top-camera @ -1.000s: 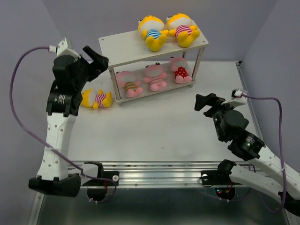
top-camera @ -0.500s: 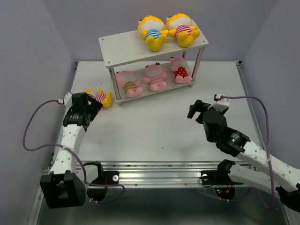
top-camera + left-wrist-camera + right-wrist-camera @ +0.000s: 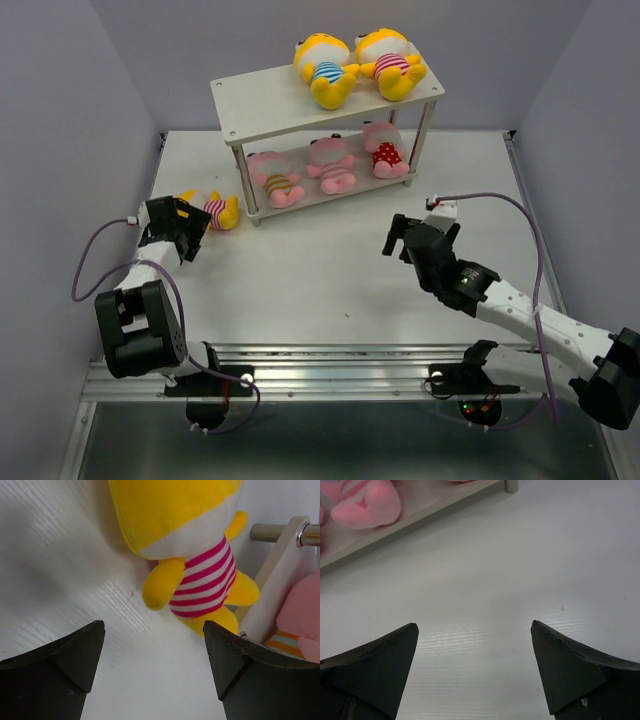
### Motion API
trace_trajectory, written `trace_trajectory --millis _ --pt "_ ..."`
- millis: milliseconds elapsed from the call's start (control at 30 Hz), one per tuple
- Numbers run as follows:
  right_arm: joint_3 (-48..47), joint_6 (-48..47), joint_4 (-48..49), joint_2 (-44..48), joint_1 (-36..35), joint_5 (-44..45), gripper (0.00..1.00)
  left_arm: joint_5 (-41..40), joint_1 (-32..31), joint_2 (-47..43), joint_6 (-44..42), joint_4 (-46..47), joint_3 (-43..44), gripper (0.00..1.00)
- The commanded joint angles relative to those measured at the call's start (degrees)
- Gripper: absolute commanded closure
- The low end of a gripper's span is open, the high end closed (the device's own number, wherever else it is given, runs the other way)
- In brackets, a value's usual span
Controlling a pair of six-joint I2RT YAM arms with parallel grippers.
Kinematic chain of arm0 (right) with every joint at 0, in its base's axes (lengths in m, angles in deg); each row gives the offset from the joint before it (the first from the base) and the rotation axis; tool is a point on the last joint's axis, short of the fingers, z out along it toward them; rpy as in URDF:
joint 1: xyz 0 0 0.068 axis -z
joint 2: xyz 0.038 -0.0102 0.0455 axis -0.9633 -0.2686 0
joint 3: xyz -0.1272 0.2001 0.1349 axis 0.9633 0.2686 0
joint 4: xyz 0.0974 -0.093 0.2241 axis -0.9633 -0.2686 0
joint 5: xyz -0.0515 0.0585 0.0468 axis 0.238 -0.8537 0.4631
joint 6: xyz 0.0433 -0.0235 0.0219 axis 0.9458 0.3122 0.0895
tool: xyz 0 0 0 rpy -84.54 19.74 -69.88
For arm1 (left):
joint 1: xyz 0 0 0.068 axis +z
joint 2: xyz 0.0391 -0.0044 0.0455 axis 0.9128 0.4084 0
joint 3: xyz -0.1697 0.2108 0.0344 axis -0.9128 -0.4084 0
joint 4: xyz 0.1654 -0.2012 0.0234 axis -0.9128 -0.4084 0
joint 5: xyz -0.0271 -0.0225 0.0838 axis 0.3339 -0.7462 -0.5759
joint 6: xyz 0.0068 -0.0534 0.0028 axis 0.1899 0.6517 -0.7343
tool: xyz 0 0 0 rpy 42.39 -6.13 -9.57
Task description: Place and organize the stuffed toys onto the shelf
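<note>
The off-white two-tier shelf stands at the back. Two yellow toys lie on its top board and three pink toys on its lower board. A sixth toy, yellow with a red-striped shirt, lies on the table left of the shelf's front left leg; in the left wrist view the toy lies just ahead of my jaws. My left gripper is open and empty, low beside this toy. My right gripper is open and empty over bare table in front of the shelf.
Grey walls close the table on the left, right and back. A metal rail runs along the near edge. The shelf's lower board and leg stand close on the right of the loose toy.
My left arm has dropped from high near the shelf's left end to low on the table beside the loose yellow toy. My right arm has come down and slightly left.
</note>
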Motion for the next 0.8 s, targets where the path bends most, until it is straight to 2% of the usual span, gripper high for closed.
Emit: trace_trajectory --millis 0,200,533,633,667,733,767 --pt "-2.1 -1.1 5.2 -0.3 0.6 -2.2 0.0 1.7 1.8 1.8 1.9 8.5 1.0 0.11" --pt "-2.8 -1.7 5.9 -1.3 1.1 -2.6 0.0 3.8 2.4 6.6 3.5 13.7 1.9 0.19" --pt "-3.3 -2.1 5.9 -2.4 1.6 -2.5 0.0 7.0 2.3 12.3 4.4 19.4 2.6 0.21" --pt "-3.2 -2.1 5.9 -2.6 1.6 -2.4 0.0 8.1 2.3 13.7 4.7 20.6 3.2 0.29" --pt "-3.2 -2.1 5.9 -2.6 1.6 -2.4 0.0 8.3 2.3 14.0 4.9 20.8 3.3 0.36" --pt "-3.2 -2.2 5.9 -2.6 1.6 -2.3 0.0 8.9 2.3 14.7 5.2 22.2 3.4 0.43" --pt "-3.1 -2.3 5.9 -2.7 1.6 -2.3 0.0 9.1 2.4 14.9 5.3 22.3 3.4 0.57"
